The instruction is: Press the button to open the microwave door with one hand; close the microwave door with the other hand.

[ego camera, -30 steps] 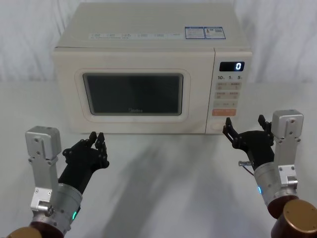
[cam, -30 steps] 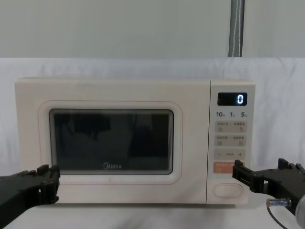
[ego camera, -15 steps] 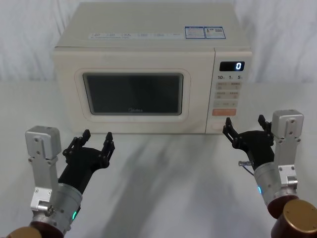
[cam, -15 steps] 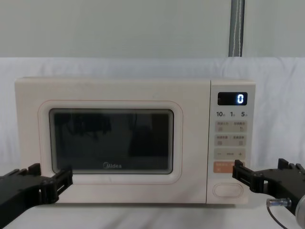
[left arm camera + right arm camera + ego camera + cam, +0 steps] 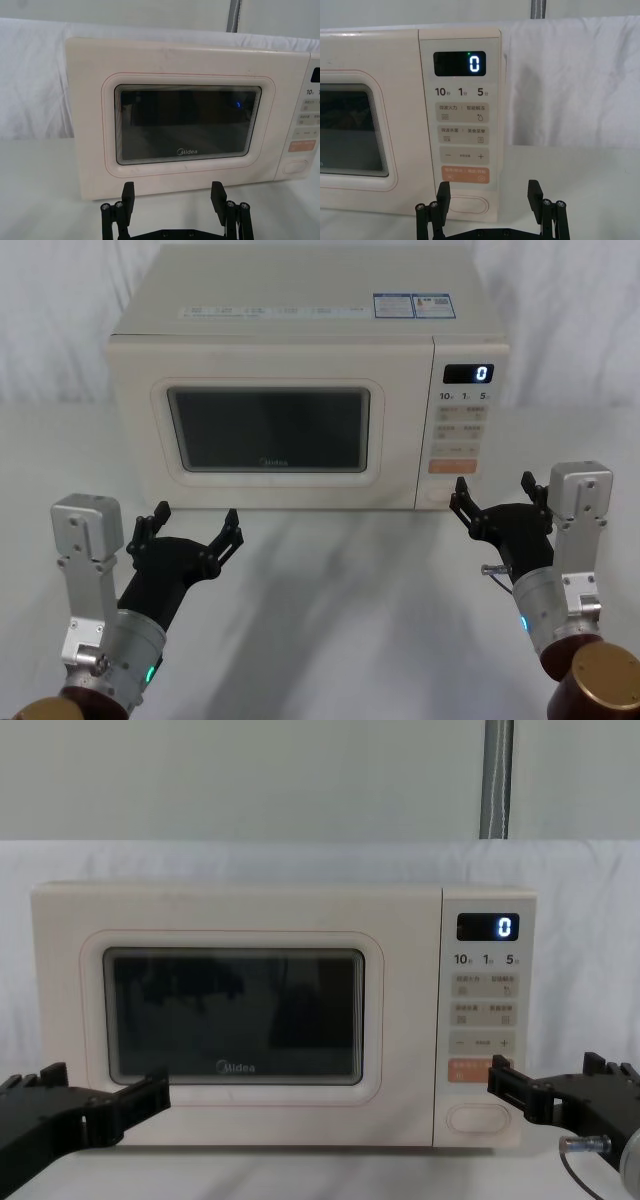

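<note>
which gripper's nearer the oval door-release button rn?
Right. The right gripper hovers open just in front of the button; the left gripper sits open across by the microwave door.

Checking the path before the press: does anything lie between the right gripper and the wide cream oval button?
Nothing: in the right wrist view, bare space separates the open right gripper from the wide cream oval button.

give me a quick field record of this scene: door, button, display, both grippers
door: large cream microwave door with dark glass window, closed
button: wide cream oval button, unpressed
display: digital readout shows 0
left gripper: black, green ring light, open, low before the door
right gripper: black, blue ring light, open, beside the button, not touching
</note>
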